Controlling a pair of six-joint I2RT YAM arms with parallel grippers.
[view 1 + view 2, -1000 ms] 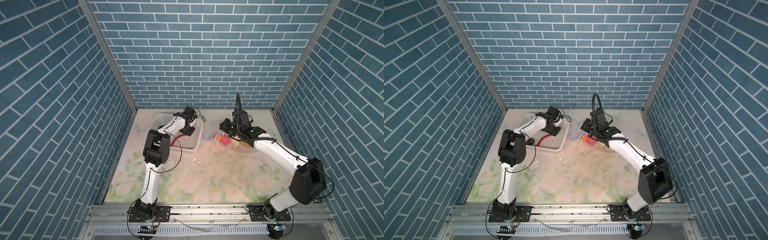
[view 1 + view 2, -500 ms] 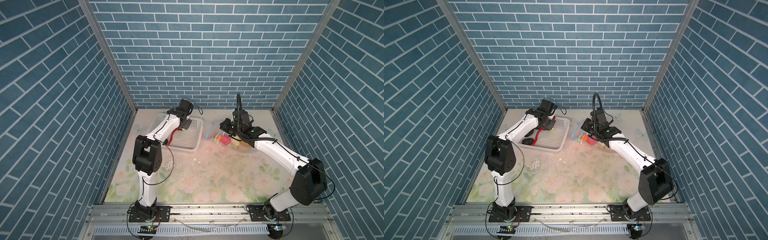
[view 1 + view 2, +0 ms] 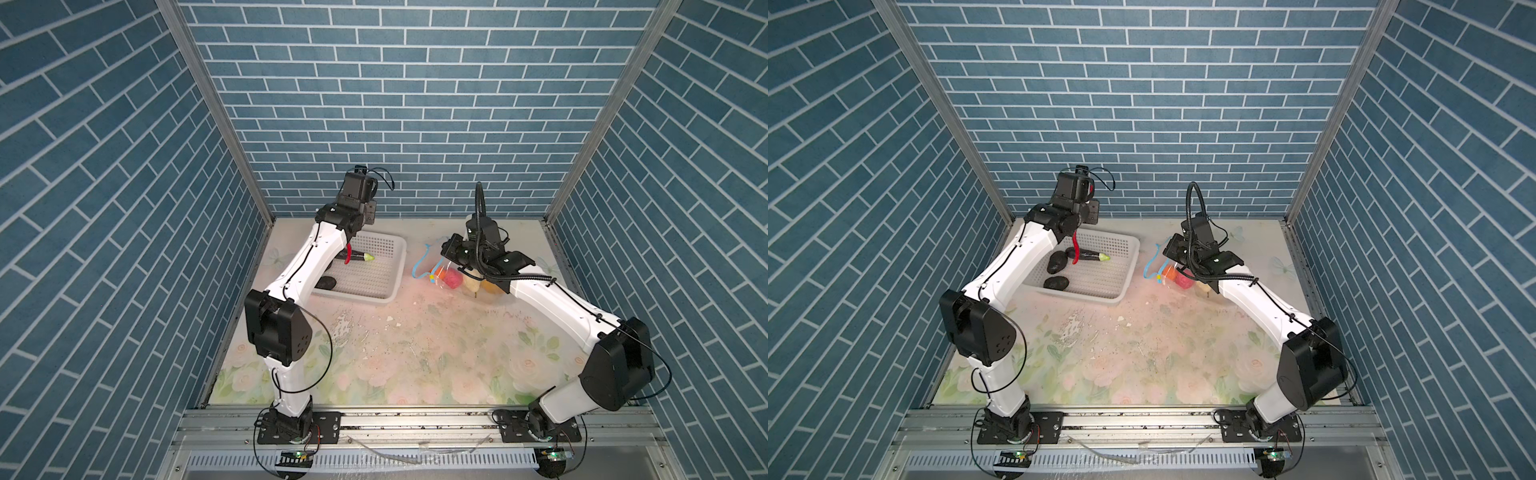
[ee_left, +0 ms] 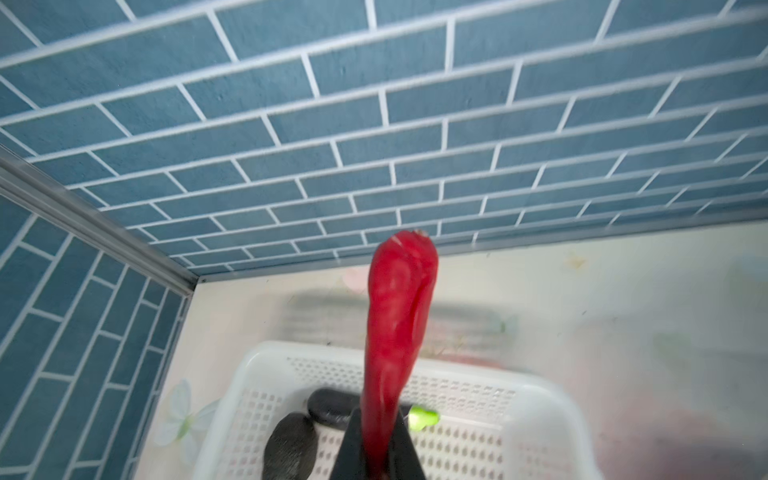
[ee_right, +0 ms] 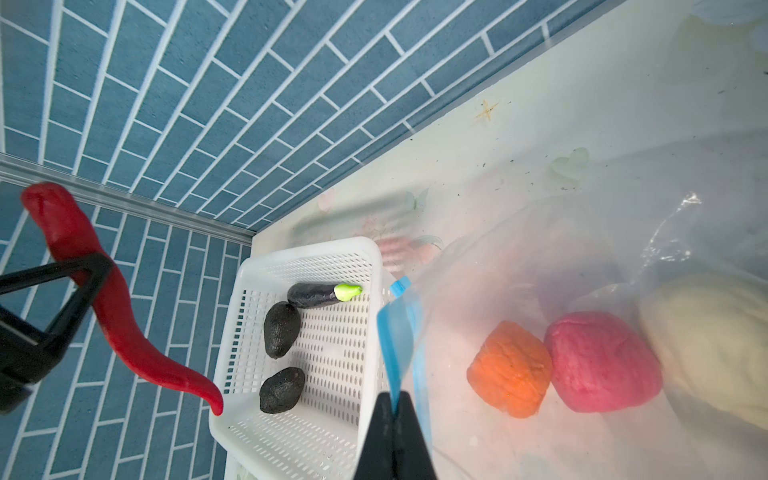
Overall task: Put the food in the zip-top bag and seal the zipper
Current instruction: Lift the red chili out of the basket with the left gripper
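Four foods, an orange lump [image 5: 511, 370], a pink lump [image 5: 602, 368], a cream lump [image 5: 706, 345] and a yellow-orange lump, lie inside the bag [image 5: 582, 257], just right of the basket [image 5: 299, 257], where three black pieces [image 5: 281, 329] wait. The right gripper [image 5: 395, 419] is pinched tight on the zipper [image 5: 401, 328] edge, lifting it, apparently to keep the mouth gaping. The left gripper [image 4: 376, 436] has its fingers narrowed onto the chili [image 4: 399, 316], which hangs above the basket, presumably bound for that opening.

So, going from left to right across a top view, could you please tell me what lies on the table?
White basket, blue zipper strip, orange lump, pink lump, cream lump, yellow-orange lump.
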